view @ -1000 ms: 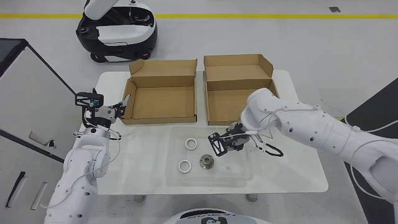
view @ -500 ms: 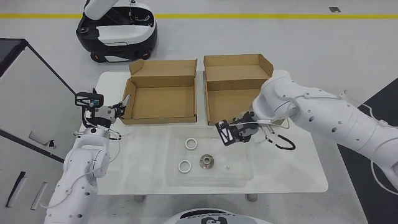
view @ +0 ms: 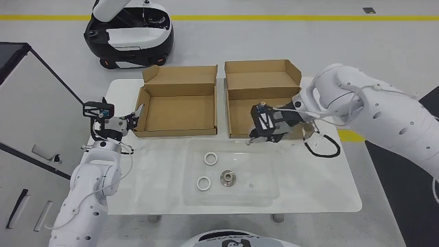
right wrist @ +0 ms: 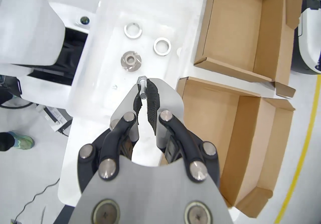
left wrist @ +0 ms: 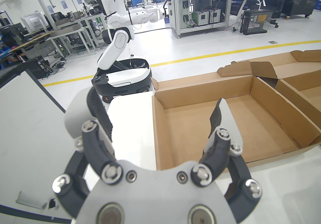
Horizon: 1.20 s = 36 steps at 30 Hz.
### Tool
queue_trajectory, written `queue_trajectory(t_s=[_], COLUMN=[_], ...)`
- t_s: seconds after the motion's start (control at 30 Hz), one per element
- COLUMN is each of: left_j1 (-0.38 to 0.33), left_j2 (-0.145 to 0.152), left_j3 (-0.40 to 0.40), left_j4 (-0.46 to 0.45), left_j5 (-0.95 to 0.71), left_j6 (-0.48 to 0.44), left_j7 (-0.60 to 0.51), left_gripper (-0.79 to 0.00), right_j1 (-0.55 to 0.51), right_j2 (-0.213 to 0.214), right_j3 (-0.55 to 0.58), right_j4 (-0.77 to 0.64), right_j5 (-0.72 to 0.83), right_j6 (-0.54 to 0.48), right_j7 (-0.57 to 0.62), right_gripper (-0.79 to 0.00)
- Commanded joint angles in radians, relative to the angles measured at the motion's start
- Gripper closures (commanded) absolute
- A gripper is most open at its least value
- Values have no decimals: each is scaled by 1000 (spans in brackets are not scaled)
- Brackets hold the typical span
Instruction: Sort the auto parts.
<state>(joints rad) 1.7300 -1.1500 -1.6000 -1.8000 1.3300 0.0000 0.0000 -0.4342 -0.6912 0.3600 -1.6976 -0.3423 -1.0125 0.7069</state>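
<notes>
By the right box (view: 241,113) now, right gripper (view: 254,137) with bolt (right wrist: 143,89), off tray (view: 264,173).

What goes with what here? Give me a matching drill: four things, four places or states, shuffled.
Things:
1. bolt
2. rings
3. left gripper
4. cardboard boxes

Places or states:
A. open, holding nothing, beside a box's outer wall
B. lying in the clear tray
C. side by side at the far side of the table, flaps up
D. pinched between the fingers of the right gripper

Pairs: 1-D, 2-B, 3-A, 4-C.
</notes>
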Motion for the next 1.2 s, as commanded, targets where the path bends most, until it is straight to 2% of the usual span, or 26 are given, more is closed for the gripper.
queue_trajectory(t_s=[0.0,0.27,0.47,0.83,1.17], left_j1=[0,0,0,0,0], left_j2=[0,0,0,0,0], left_j3=[0,0,0,0,0], left_j4=[0,0,0,0,0], left_j5=[0,0,0,0,0], left_j6=[0,0,0,0,0], left_j7=[0,0,0,0,0], left_gripper=[-785,-785,-785,-785,-785], right_j1=[-5,-20,-13,10,24], right_j2=[8,28,29,-16,-63], right_j3=[13,35,27,11,27], right_j4=[-3,-19,17,92,120], right_j5=[37,194,256,292,360], right_j6=[0,0,0,0,0], right_j7=[-20,-42,5,-10,-84], right_gripper=[0,0,0,0,0])
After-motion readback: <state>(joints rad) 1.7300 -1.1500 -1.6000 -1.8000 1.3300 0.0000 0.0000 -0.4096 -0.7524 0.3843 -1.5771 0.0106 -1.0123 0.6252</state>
